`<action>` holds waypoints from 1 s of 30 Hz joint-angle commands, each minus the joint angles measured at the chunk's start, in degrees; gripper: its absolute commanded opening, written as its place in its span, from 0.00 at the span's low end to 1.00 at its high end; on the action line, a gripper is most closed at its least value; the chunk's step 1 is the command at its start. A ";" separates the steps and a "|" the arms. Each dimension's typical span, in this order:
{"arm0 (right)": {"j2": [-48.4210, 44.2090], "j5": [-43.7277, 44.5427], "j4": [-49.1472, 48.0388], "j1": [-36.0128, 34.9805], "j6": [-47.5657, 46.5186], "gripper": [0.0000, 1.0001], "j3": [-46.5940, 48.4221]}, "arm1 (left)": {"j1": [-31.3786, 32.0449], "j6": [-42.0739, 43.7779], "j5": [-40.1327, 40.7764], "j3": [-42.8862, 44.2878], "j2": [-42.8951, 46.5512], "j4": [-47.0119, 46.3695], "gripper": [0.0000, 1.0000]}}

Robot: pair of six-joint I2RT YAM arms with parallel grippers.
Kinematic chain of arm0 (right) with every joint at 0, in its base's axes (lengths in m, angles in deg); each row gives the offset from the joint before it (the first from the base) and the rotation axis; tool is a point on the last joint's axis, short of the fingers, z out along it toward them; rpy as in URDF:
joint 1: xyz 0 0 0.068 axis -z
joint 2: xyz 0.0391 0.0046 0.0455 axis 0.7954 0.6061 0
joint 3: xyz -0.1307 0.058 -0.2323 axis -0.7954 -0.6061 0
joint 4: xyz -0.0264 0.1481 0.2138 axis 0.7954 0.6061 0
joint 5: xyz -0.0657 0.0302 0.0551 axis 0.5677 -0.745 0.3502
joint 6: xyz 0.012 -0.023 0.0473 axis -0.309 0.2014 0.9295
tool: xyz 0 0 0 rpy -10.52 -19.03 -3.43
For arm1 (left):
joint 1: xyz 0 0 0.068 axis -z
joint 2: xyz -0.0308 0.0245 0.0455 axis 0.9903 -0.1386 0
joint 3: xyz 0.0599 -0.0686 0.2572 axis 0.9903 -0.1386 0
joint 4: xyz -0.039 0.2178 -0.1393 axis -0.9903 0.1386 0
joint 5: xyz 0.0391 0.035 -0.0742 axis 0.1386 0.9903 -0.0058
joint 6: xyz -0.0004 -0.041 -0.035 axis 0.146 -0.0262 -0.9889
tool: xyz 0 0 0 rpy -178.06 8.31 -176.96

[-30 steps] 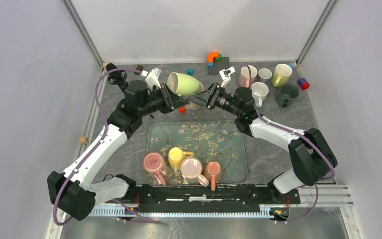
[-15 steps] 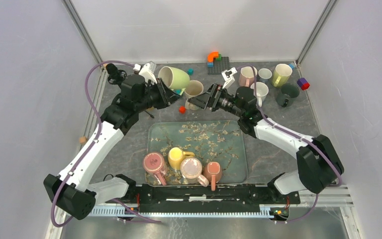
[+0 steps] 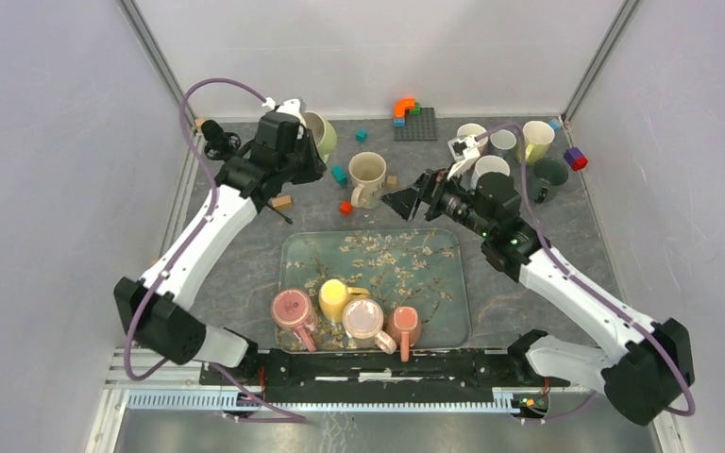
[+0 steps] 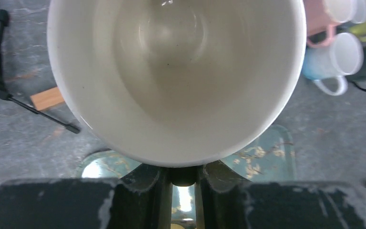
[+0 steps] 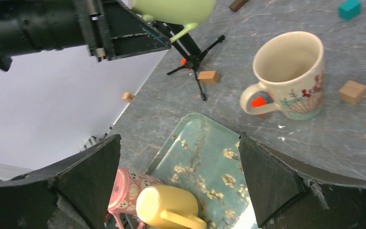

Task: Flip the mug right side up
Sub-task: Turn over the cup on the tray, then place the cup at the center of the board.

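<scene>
- The right gripper (image 3: 404,202) has let go of the green mug (image 3: 321,135) and drawn back to the right. Its jaws stand spread wide, with nothing between them.
- The left gripper (image 4: 183,183) alone now carries the mug, with its jaws pressed close and pinching the mug just below the rim, apparently by the handle.
- The mug has gone from the far middle to the far left, beyond the floral mug (image 3: 366,176). It seems to be held off the table (image 3: 255,276), its mouth facing the left wrist camera.
- Judgement: the 2-arm regrasp looks finished; setting the mug down on its base remains.
</scene>
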 commanded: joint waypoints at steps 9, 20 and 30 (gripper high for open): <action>-12.45 8.78 15.58 -0.21 -11.48 0.98 -1.71 | -4.74 5.85 7.10 7.54 -14.24 -2.05 0.02; -16.19 10.39 19.25 -0.21 -13.37 0.98 -3.49 | -8.44 6.62 3.11 11.17 -25.94 -0.54 0.02; -16.03 10.12 19.72 -0.19 -13.84 0.98 -3.92 | -9.21 7.30 1.82 14.32 -32.75 3.87 0.02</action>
